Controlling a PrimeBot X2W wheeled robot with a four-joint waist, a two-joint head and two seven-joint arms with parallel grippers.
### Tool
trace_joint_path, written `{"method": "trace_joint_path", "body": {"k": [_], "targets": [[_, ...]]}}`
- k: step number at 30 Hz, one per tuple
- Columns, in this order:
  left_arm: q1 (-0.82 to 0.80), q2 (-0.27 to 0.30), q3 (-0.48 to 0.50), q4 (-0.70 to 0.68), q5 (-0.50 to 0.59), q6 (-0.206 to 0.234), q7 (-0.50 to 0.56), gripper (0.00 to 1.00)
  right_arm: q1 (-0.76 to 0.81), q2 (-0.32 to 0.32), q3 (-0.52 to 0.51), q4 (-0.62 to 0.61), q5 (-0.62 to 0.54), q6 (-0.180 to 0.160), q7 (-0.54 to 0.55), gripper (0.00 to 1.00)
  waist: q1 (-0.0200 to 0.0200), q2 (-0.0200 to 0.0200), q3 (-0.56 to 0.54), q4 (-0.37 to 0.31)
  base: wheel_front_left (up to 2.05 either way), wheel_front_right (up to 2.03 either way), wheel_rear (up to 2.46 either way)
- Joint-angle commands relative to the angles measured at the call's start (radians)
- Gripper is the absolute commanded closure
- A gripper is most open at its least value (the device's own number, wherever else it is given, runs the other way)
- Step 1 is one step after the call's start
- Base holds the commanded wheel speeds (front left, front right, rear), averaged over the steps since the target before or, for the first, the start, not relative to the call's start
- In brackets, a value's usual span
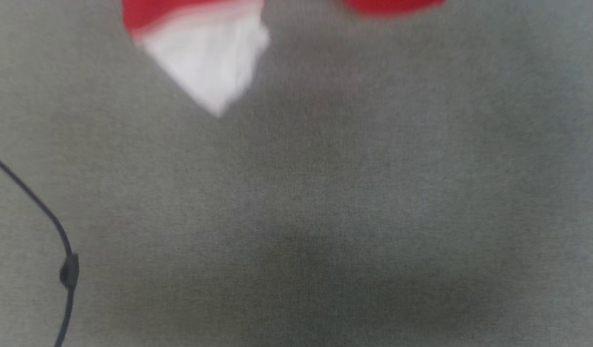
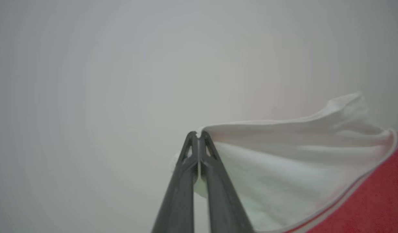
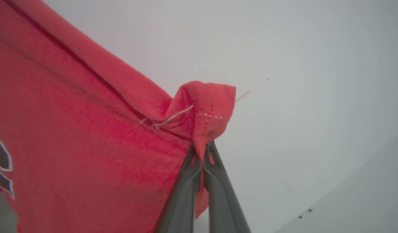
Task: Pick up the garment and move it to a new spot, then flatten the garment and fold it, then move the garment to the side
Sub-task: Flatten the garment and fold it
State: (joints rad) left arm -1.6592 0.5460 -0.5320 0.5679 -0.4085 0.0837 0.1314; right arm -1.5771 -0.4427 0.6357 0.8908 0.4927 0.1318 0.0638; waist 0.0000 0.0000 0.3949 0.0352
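We saw a grey surface (image 1: 325,217) with a black cable (image 1: 69,272) lying at its lower left; the garment (image 1: 205,62) was clear of the cable.

garment (image 3: 72,129): red, white sleeve, black white-edged lettering; fingers (image 2: 179,194): dark grey; surface (image 1: 325,193): grey

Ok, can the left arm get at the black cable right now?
Probably not yet: the left gripper is shut on the garment, at its white sleeve; the cable itself lies uncovered.
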Motion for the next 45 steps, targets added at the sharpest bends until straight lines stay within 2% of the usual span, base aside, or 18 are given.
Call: {"method": "trace_joint_path", "body": {"k": [1, 4, 6, 8, 11, 17, 20, 25, 30, 33, 36, 45], "targets": [[-0.061, -0.007, 0.009, 0.032, 0.031, 0.019, -0.058, 1.00, -0.046, 0.008, -0.036, 0.045, -0.057, -0.002, -0.073, 1.00, 0.0000, 0.0000, 0.097, -0.004, 0.00, 0.00, 0.00], [-0.151, -0.029, 0.016, 0.077, 0.069, 0.046, -0.189, 1.00, -0.112, 0.026, -0.112, 0.121, -0.177, -0.002, -0.213, 1.00, 0.0000, 0.0000, 0.148, 0.005, 0.00, 0.00, 0.00], [-0.179, -0.046, 0.017, 0.106, 0.080, 0.048, -0.274, 1.00, -0.130, 0.043, -0.150, 0.170, -0.247, -0.002, -0.264, 1.00, 0.0000, 0.0000, 0.172, 0.015, 0.00, 0.00, 0.00], [-0.176, -0.064, 0.012, 0.144, 0.073, 0.033, -0.326, 1.00, -0.135, 0.061, -0.174, 0.202, -0.306, -0.002, -0.289, 1.00, 0.0000, 0.0000, 0.186, 0.026, 0.00, 0.00, 0.00], [-0.129, -0.090, -0.005, 0.193, 0.055, -0.006, -0.348, 1.00, -0.093, 0.089, -0.178, 0.256, -0.355, -0.002, -0.290, 1.00, 0.0000, 0.0000, 0.187, 0.044, 0.00, 0.00, 0.00], [0.051, -0.132, -0.052, 0.287, -0.029, -0.140, -0.238, 1.00, 0.035, 0.137, -0.125, 0.331, -0.336, -0.002, -0.245, 1.00, 0.0000, 0.0000, 0.140, 0.065, 0.00, 0.00, 0.00], [0.164, -0.133, -0.072, 0.299, -0.086, -0.184, -0.148, 1.00, 0.113, 0.155, -0.073, 0.329, -0.285, -0.002, -0.216, 1.00, 0.0000, 0.0000, 0.100, 0.071, 0.00, 0.00, 0.00], [0.363, -0.111, -0.102, 0.229, -0.194, -0.209, 0.003, 1.00, 0.261, 0.133, 0.030, 0.261, -0.157, -0.002, -0.149, 1.00, 0.0000, 0.0000, 0.027, 0.079, 0.00, 0.00, 0.00], [0.579, -0.042, -0.123, 0.055, -0.292, -0.212, 0.119, 1.00, 0.410, 0.040, 0.144, 0.093, 0.017, -0.002, -0.074, 1.00, 0.0000, 0.0000, -0.038, 0.089, 0.00, 0.00, 0.00], [0.720, 0.010, -0.116, -0.069, -0.342, -0.175, 0.185, 1.00, 0.504, -0.026, 0.206, -0.042, 0.136, -0.002, -0.014, 1.00, 0.0000, 0.0000, -0.073, 0.088, 0.00, 0.00, 0.00], [0.869, 0.063, -0.104, -0.220, -0.390, -0.112, 0.235, 1.00, 0.577, -0.116, 0.249, -0.163, 0.228, -0.002, 0.031, 1.00, 0.0000, 0.0000, -0.099, 0.089, 0.00, 0.00, 0.00], [1.310, 0.220, -0.081, -0.702, -0.486, 0.150, 0.316, 1.00, 0.787, -0.306, 0.313, -0.431, 0.393, -0.002, 0.110, 1.00, 0.0000, 0.0000, -0.151, 0.093, 0.00, 0.00, 0.00]]}}
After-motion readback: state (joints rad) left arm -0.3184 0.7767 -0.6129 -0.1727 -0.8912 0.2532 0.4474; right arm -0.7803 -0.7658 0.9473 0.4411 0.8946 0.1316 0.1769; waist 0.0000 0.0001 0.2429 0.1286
